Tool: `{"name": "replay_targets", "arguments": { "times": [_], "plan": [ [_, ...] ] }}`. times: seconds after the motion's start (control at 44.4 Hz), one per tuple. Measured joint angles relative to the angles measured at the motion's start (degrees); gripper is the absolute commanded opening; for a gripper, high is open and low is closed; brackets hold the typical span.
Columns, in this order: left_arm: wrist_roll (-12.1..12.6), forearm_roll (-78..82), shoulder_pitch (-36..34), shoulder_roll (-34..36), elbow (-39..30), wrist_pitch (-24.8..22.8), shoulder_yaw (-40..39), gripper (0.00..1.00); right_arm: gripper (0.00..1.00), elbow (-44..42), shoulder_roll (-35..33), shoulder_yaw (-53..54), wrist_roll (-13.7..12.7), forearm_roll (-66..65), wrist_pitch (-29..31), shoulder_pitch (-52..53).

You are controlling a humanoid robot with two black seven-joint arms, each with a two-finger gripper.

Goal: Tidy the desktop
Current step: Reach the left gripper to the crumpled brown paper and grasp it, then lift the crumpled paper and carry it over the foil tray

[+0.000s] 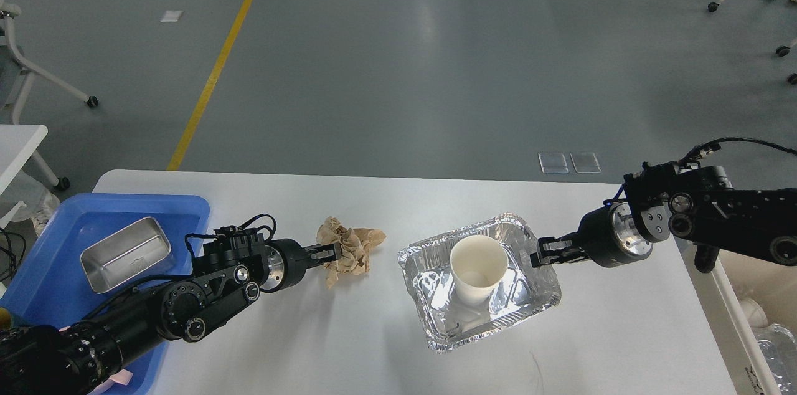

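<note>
Our left gripper [331,253] sits low over the desktop [622,333], its two fingers only narrowly parted and their tips touching the near edge of a crumpled brown paper wad [348,247]; whether they actually pinch the paper we cannot tell. Our right gripper [543,253] reaches in from the other side, fingers close together at the right rim of a foil tray [542,301] (it looks like a grip on the rim, but the view is too small to be sure). A white paper cup [478,267] stands upright inside that tray. The wide white-grey desktop fills the lower half of the view, with wad and tray apart near its middle. At its left end rests a blue plastic tray [56,233] holding a metal pan [126,253]; our left arm crosses that tray's near corner.
</note>
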Motion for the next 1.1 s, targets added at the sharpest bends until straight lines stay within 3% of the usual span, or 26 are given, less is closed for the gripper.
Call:
{"name": "replay_targets", "arguments": {
  "times": [0.203, 0.63, 1.103],
  "plan": [
    [-0.45, -0.15, -0.04, 0.0, 0.0, -3.18, 0.03, 0.0, 0.0, 0.08, -0.02, 0.09, 0.0, 0.0, 0.0, 0.0],
    [-0.86, -1.1, -1.43, 1.26, -0.91, -9.18, -1.7, 0.0, 0.0, 0.09, -0.48, 0.19, 0.0, 0.0, -0.05, 0.0],
    [-0.88, -6.2, -3.1, 20.41, -13.13, -25.43, -15.06, 0.0, 0.0, -0.06, -0.49, 0.36, -0.06, 3.08, -0.23, 0.0]
  ]
}}
